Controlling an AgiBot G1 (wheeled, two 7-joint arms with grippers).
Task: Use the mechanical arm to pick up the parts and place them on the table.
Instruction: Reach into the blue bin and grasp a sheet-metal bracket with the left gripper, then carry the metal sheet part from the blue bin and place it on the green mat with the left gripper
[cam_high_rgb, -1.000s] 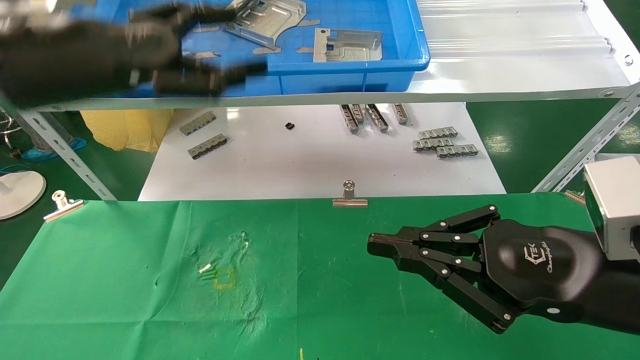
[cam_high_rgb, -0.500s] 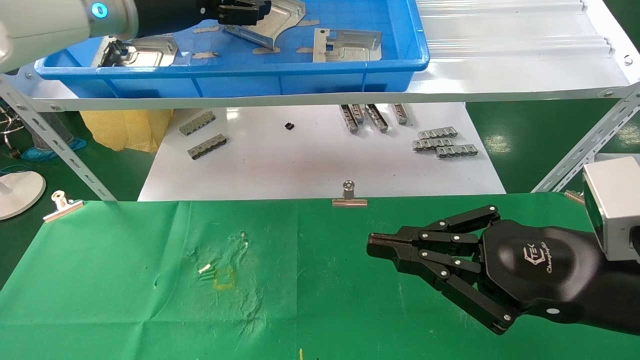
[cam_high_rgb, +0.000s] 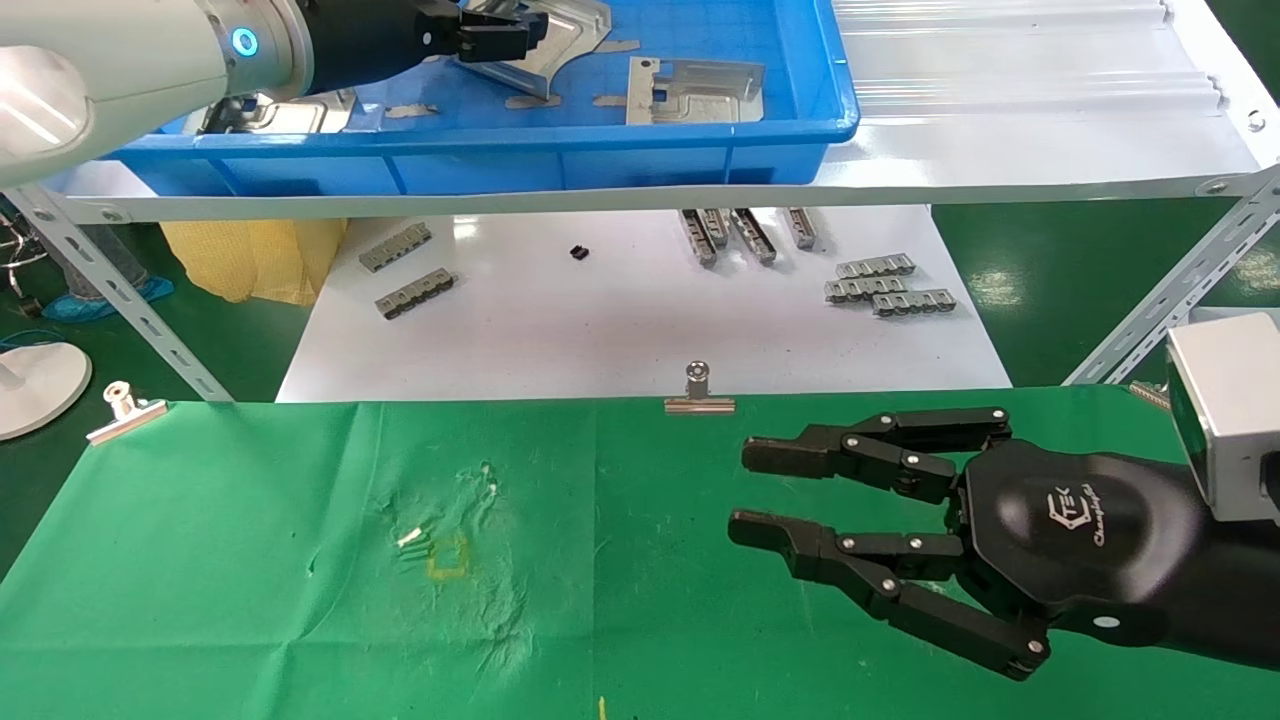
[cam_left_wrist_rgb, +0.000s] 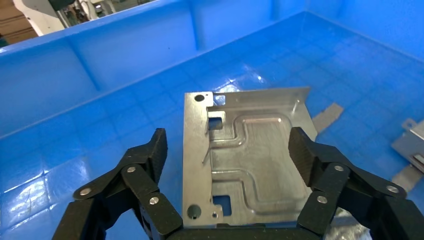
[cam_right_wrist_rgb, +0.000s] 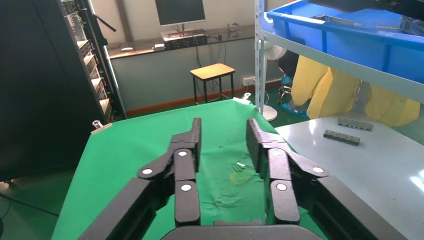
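Left gripper over a part in the blue tray; right gripper above the green table.

Head view: wrinkled green-cloth table (cam_high_rgb: 250, 560) below a pale metal shelf (cam_high_rgb: 1000, 110); the black right gripper (cam_high_rgb: 745, 490) hangs spread near its right edge. Left wrist view: the released left gripper (cam_left_wrist_rgb: 227, 150) straddles a flat silver embossed plate (cam_left_wrist_rgb: 250, 160) on the blue plastic tray (cam_left_wrist_rgb: 75, 55) floor.

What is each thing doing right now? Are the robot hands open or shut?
Left end effector: open, fingers either side of a metal part in the blue bin.
Right end effector: open, empty, above the green table.
Metal part: lying flat, not gripped.
Blue bin: on the shelf, holding several parts.
Green table: no parts on it.
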